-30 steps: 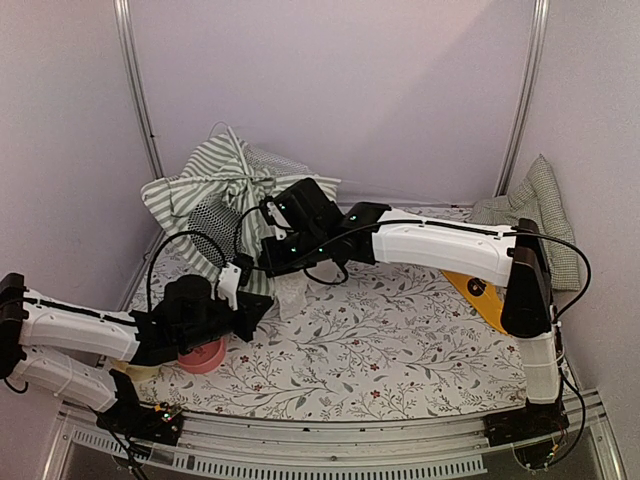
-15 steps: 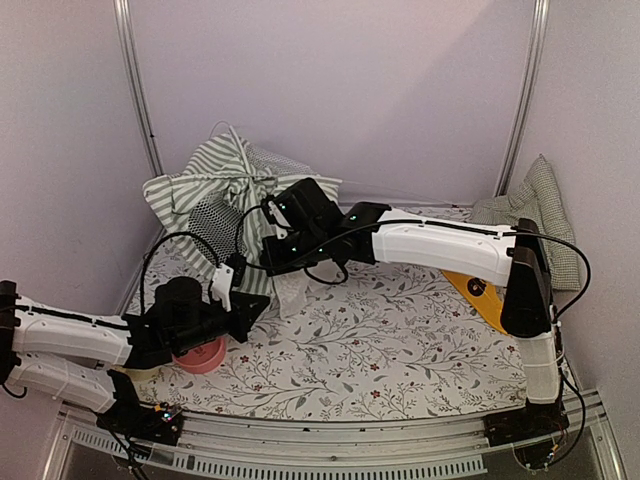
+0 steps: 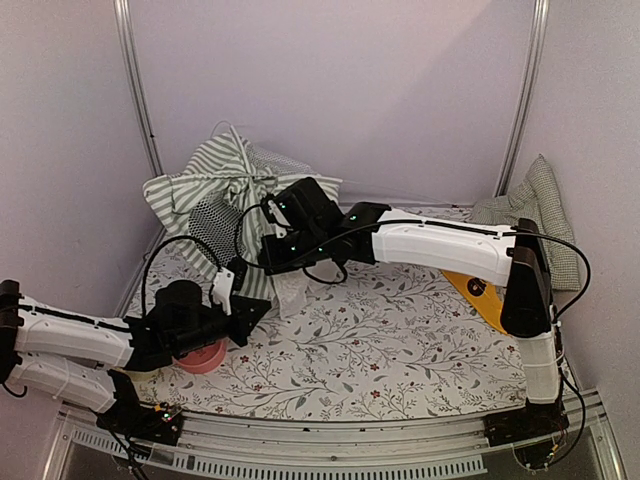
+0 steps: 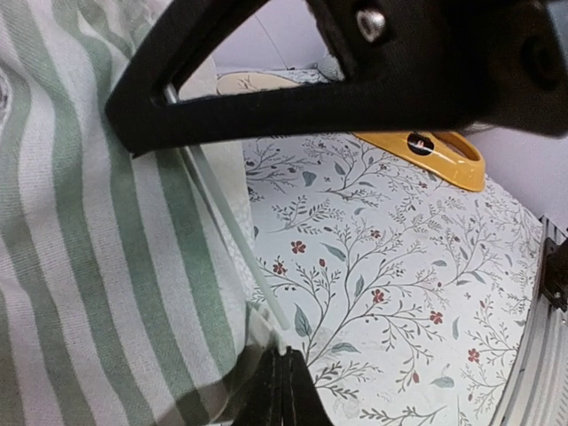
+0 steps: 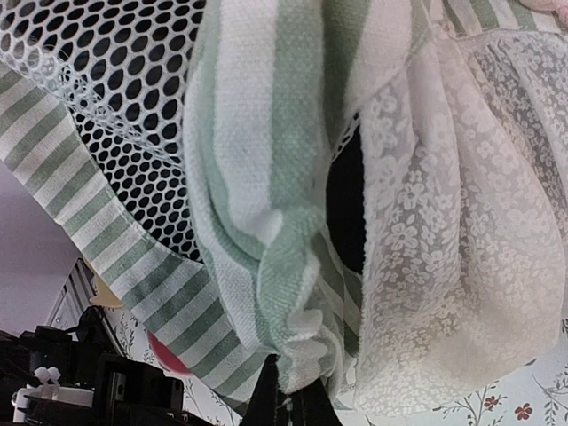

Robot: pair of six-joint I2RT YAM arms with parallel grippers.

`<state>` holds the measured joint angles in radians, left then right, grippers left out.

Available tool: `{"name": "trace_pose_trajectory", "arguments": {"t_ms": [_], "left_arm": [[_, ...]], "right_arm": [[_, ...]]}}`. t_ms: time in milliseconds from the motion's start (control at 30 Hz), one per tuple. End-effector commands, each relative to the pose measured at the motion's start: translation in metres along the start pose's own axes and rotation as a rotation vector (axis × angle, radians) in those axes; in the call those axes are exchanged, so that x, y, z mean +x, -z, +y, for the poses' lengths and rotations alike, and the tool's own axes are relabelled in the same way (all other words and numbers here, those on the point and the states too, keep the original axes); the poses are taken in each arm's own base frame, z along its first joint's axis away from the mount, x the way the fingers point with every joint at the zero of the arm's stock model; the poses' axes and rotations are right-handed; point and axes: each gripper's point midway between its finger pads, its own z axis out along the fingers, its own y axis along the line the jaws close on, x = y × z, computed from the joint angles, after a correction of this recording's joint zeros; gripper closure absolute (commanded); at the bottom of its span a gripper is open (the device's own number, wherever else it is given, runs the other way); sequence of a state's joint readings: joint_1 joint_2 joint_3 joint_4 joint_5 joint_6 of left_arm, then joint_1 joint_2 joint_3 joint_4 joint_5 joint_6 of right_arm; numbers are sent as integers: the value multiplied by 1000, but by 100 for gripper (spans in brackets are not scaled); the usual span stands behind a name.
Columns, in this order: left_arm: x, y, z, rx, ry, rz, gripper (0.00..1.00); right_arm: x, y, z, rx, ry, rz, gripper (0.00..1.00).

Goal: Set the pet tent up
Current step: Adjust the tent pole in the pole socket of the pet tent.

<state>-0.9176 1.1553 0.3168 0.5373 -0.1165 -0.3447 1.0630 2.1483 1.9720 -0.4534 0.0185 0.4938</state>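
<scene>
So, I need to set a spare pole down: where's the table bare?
Best patch: the floral cloth at front centre, bordered by the pink bowl, the right arm and the yellow piece. Crowded at back left, where the left claw and right claw sit at the pet tent; the checked cushion fills the back right corner.

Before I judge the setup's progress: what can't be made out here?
- Top view: fingertips of left gripper and right gripper, lost against their own black housings.
- Wrist views: most of the pet tent, cut off by the frame edges; pole layout buried in fabric.
- Top view: pink bowl, mostly under the left arm.
- Top view: yellow object, partly behind the right arm.
</scene>
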Motion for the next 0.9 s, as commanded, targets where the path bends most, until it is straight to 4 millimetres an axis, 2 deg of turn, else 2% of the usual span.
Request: {"name": "trace_pose_trajectory", "arguments": {"t_ms": [0, 200, 433, 867], "left_arm": [[1, -2, -5, 35, 3, 8, 100], [-1, -3, -8, 52, 5, 0, 100], [-10, 6, -8, 53, 15, -39, 100], [9, 1, -1, 29, 21, 16, 100]], "right_arm": [[-42, 4, 3, -29, -27, -141, 100], [-40, -1, -3, -8, -30, -141, 100], [-37, -3, -17, 15, -44, -140, 100], [-53, 10, -15, 6, -48, -181, 100]]}}
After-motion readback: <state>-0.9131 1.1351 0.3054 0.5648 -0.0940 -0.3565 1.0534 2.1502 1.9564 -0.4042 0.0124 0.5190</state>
